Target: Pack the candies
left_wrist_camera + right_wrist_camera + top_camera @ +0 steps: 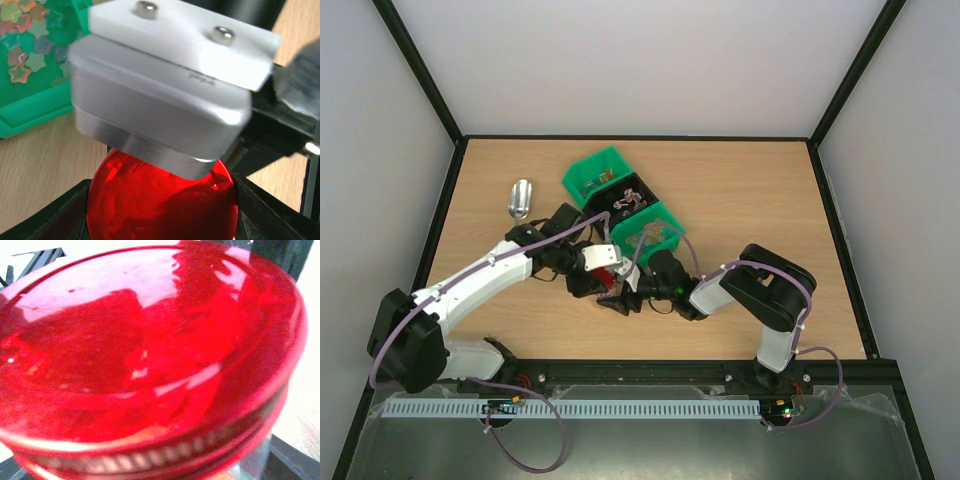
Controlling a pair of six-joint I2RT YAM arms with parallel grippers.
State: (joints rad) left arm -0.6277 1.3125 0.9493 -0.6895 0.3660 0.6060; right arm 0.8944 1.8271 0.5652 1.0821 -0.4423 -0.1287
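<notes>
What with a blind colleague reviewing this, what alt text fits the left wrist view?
A red round lid fills the bottom centre, clasped between the black fingers of the left gripper. A blurred silver-and-white block looms above it; upper left, a green tray holds star-shaped candies on a wooden table.

Right wrist view: red lid [150, 355] filled frame, cut off left and bottom; right hand [623, 298] grip was hidden behind it, jar [247, 469] barely showed. Left wrist: candies [22, 50] were blurred, clipped at corner (top left).
</notes>
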